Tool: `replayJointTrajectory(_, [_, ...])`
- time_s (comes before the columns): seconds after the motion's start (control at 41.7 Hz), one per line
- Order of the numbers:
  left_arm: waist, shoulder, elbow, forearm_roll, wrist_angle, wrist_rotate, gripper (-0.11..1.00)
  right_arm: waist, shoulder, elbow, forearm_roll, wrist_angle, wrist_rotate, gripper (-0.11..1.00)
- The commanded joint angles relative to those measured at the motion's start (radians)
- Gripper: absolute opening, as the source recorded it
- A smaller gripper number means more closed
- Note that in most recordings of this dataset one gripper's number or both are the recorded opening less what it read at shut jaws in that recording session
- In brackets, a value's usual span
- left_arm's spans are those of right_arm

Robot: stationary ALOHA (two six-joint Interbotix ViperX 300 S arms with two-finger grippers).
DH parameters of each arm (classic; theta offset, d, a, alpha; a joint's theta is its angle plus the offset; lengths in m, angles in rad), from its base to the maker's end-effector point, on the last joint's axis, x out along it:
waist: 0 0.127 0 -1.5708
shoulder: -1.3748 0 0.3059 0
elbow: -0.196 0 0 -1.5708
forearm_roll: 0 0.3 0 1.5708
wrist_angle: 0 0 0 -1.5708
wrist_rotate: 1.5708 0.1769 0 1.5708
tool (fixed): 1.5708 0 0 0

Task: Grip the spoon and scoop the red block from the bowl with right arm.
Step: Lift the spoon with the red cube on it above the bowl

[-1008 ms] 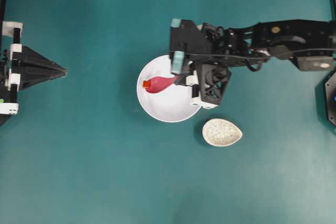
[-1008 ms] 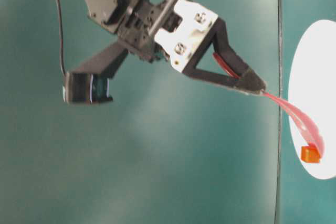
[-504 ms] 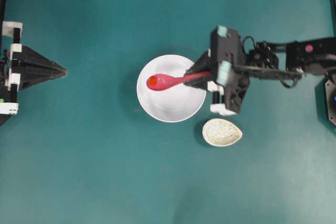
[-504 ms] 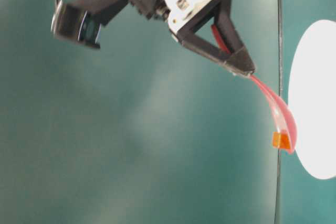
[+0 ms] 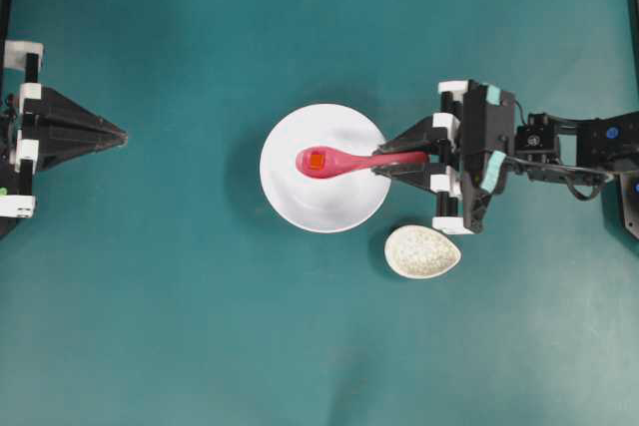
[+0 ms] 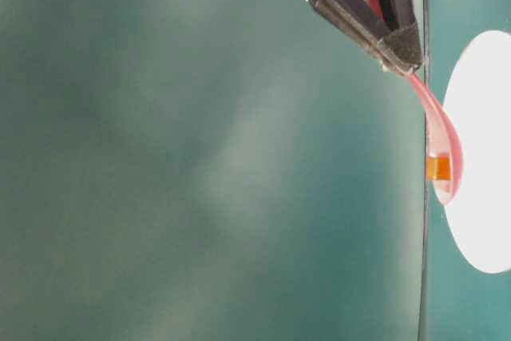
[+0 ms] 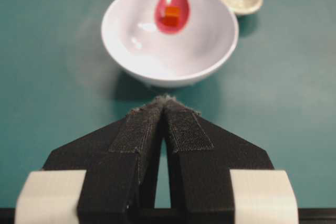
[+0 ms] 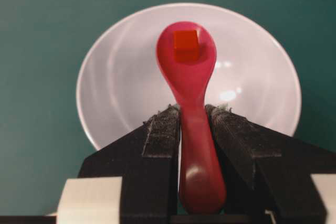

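Scoop looks basically done. Right claw (image 8: 194, 124) is clamped on the handle of the spoon (image 8: 191, 103), pads pressing both sides of the handle, per the right wrist view. The red block (image 8: 186, 44) sits inside the spoon's oval bowl, near its far tip, flat and not hanging over the edge.

Overhead: spoon (image 5: 344, 161) points left from the right claw (image 5: 384, 165), its scoop end over the middle of the bowl (image 5: 300, 207), block (image 5: 316, 160) riding in it. Right arm (image 5: 499, 152) reaches in from the right side of the tabletop (image 5: 200, 346).

Table-level view: spoon (image 6: 439, 141) appears lifted off the bowl's (image 6: 487, 221) inner surface, block (image 6: 437, 167) carried in the scoop. Left wrist view agrees: spoon (image 7: 172, 3) hangs above the bowl's (image 7: 157, 72) floor with the block (image 7: 171, 15) in it. Whether the spoon is above rim height, cannot tell for sure.

Done, by my read: spoon gripped, block off the bowl and in the spoon. Left: at most raising it clear and keeping it level so the block doesn't slide out; it is loose in a glossy scoop, so a tilt could dump it.

Left claw (image 7: 164, 109) is closed on nothing, fingertips together, parked at the far left of the tabletop, well apart from the bowl. Speckled grey spoon rest (image 5: 422, 251) sits just beside the bowl to the lower right in the overhead view, nothing on it.
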Motion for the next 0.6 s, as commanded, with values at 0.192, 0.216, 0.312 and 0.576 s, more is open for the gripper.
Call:
replayJointTrajectory(0.192, [0.002, 0.005, -0.011, 0.003, -0.003, -0.017, 0.00, 0.003, -0.023, 0.000, 0.006, -0.046, 0.052, 0.25])
replayJointTrajectory(0.216, [0.002, 0.003, -0.011, 0.003, -0.003, -0.017, 0.00, 0.002, -0.023, 0.000, 0.006, -0.049, 0.052, 0.25])
replayJointTrajectory(0.312, [0.002, 0.003, -0.012, 0.003, -0.003, -0.017, 0.00, 0.003, -0.023, 0.002, 0.005, -0.063, 0.052, 0.25])
replayJointTrajectory(0.576, [0.002, 0.003, -0.012, 0.003, -0.003, -0.017, 0.00, 0.003, -0.034, 0.002, 0.005, -0.094, 0.064, 0.25])
